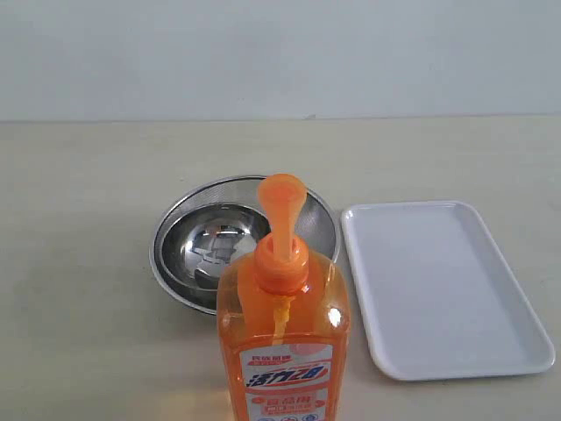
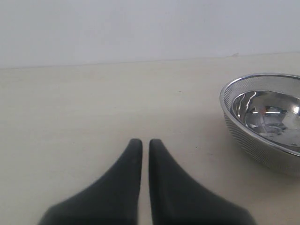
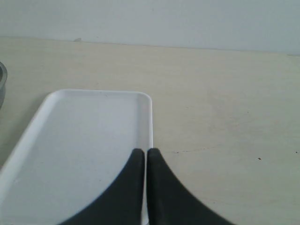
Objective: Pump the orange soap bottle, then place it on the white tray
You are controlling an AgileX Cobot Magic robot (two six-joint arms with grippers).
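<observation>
The bottle (image 1: pixel 282 333) stands upright on the tabletop (image 1: pixel 79 219) at the near edge of the exterior view. The bowl (image 1: pixel 197 254) is just behind it and the tray (image 1: pixel 438 289) is off to its right, apart from it and bare. Nobody has hold of it. The left pincer (image 2: pixel 141 145) hangs well above bare tabletop beside the bowl, its tips drawn to a thin slit with nothing between them. The right pincer (image 3: pixel 143 154) is just as narrow and just as empty, poised over the tray's long rim.

I'd say the pumping is not yet begun, so this is the approach. One pincer needs to come in over the pump head (image 1: pixel 282 197) and press straight down. A narrow tip would do for that. The other may have to widen and steady the bottle's body, since a tall bottle pushed off-centre could tip. Only after that comes the lift across to the tray.

Plenty is out of sight. The bottle's base is cut off by the frame, so I can't see how squarely it sits. Neither wrist view catches the bottle at all, and neither arm shows in the exterior view. Whether the spout actually reaches over the bowl or only lines up with it from this angle, I can't tell. The label (image 1: pixel 285 377) is half cropped.
</observation>
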